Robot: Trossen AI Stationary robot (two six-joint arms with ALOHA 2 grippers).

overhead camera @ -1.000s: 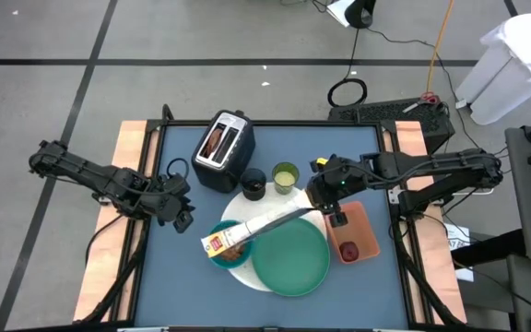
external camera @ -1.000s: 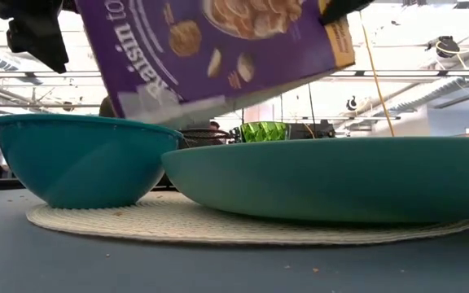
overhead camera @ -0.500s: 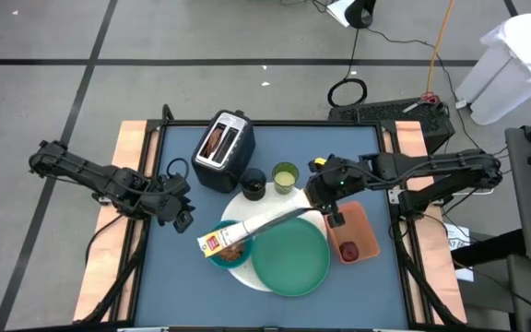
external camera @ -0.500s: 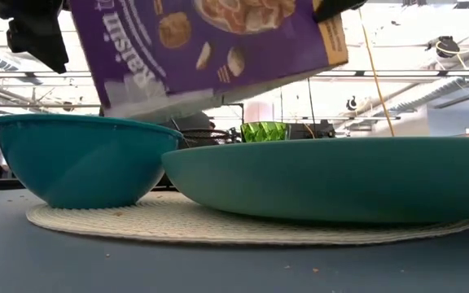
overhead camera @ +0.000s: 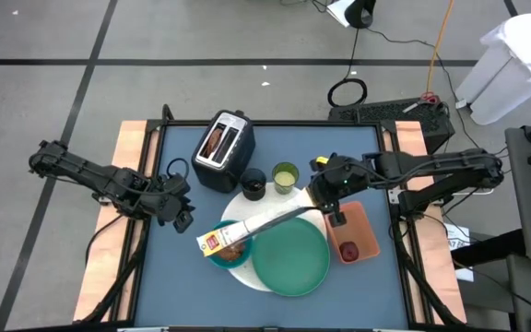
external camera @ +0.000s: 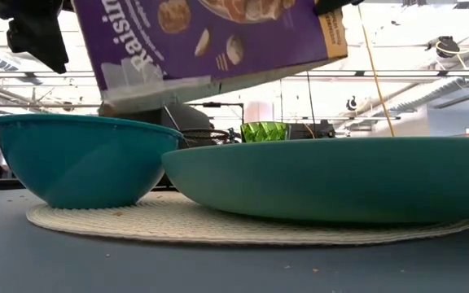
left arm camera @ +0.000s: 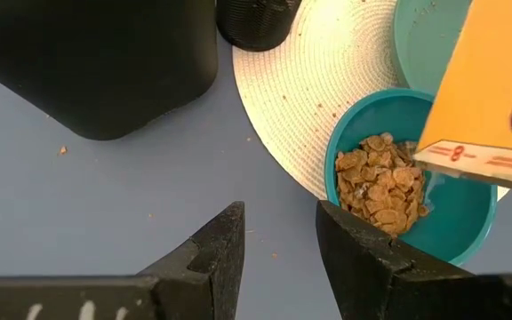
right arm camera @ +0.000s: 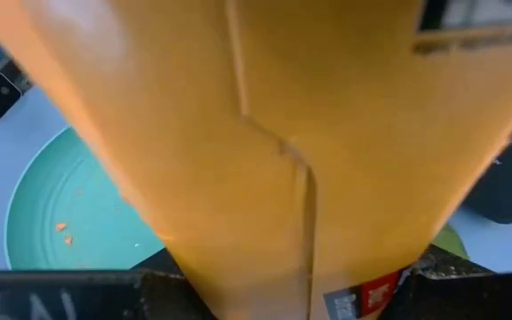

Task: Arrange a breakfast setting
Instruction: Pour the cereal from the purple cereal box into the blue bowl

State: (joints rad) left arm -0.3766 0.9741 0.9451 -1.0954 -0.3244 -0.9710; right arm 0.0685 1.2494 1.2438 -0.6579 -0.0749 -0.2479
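Note:
A purple and orange cereal box (overhead camera: 261, 226) slants over the white round mat (overhead camera: 247, 263), with my right gripper (overhead camera: 325, 195) shut on its high end. Its low end (left arm camera: 469, 156) hangs over the small teal bowl (left arm camera: 456, 222), which holds cereal flakes (left arm camera: 376, 182). The bowl (external camera: 80, 159) and the large green plate (overhead camera: 290, 256) rest on the mat. A black cup (overhead camera: 253, 184) and a yellow-green cup (overhead camera: 285, 175) stand behind them. My left gripper (left arm camera: 278, 240) hovers open left of the bowl, with nothing between its fingers. My right gripper pinches the box between its two fingers at the high end (right arm camera: 327, 267), the one away from the bowl, one finger on each broad face. It comes from the table's right, slanting down. The box hangs tilted, lifted clear, with its low end (external camera: 157, 89) above the bowl's rim.
A silver-black toaster (overhead camera: 222, 149) stands at the far left of the blue table top. An orange tray (overhead camera: 362, 226) with a small red fruit (overhead camera: 348, 250) lies right of the green plate. Bare table lies at the near left (overhead camera: 178, 267).
The cereal box's low end has risen a little above the bowl and shifted slightly toward the table's left, while the high end stayed in my right gripper. My left gripper has kept still.

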